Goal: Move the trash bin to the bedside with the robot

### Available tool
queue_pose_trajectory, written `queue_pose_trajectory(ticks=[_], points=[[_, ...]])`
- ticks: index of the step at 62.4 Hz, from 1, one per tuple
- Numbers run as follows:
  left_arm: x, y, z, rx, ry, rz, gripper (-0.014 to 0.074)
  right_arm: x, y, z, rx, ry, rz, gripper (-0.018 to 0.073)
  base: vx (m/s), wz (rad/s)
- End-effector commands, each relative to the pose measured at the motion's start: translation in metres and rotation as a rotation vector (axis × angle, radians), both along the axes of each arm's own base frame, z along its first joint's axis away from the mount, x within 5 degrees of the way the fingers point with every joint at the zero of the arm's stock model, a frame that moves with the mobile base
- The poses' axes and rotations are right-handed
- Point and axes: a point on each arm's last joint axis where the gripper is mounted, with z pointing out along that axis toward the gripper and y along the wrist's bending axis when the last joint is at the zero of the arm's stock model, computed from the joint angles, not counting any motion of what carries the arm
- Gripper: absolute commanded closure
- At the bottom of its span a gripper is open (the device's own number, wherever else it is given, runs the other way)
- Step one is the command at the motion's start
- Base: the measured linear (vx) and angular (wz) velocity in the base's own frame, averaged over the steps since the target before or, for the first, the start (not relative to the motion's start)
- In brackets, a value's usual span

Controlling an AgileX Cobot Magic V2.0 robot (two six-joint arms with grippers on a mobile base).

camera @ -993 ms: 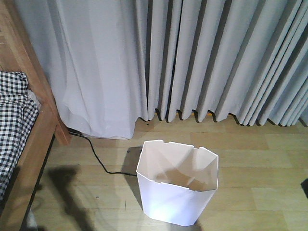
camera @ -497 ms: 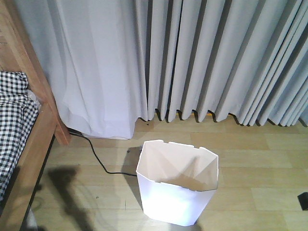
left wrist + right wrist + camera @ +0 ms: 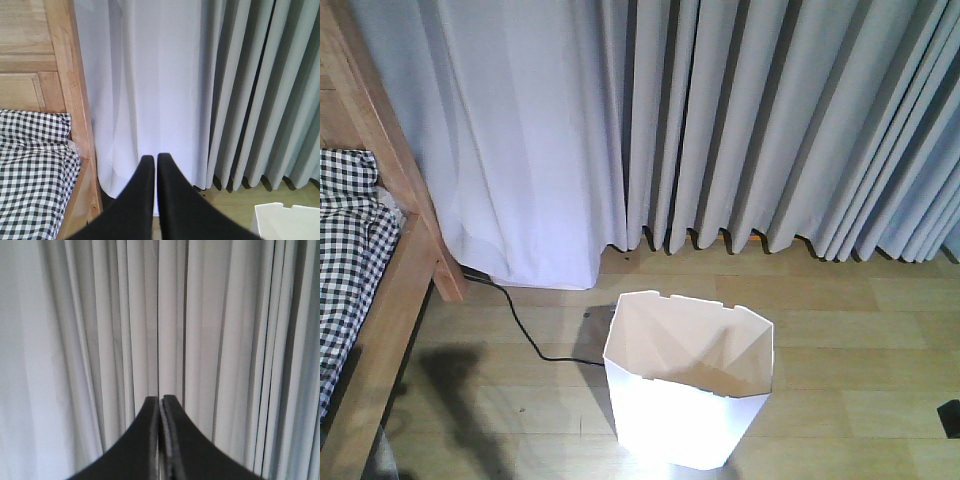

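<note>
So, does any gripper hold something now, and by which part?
Nothing is held. The left gripper and right gripper are both shut on nothing; the trash bin stands free.

Right gripper (image 3: 160, 401) jaws closed, empty, facing pleated curtain (image 3: 100, 330).

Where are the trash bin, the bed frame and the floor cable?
trash bin (image 3: 672, 415): front view, outer front wall.
bed frame (image 3: 388, 300): front view, wooden side rail.
floor cable (image 3: 523, 333): front view, black run beside the bin.

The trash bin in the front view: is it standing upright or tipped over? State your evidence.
Upright. The trash bin stands on the wooden floor with its open rim facing up.
</note>
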Motion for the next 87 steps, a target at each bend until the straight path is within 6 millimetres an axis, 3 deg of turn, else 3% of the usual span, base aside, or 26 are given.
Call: queue_pose_trajectory(ticks=[1,87], points=[[0.0006,-0.0003,0.0007,-0.008,-0.065,-0.004,0.0602,-0.0009,0.0003,0.0047,-0.02,-0.073,0.003,0.0568,0.0,0.0],[0.0006,-0.0003,0.0007,-0.008,-0.065,-0.004,0.0602,-0.0009,0.0003,0.0047,-0.043,-0.073,0.001,0.0568,0.0,0.0]])
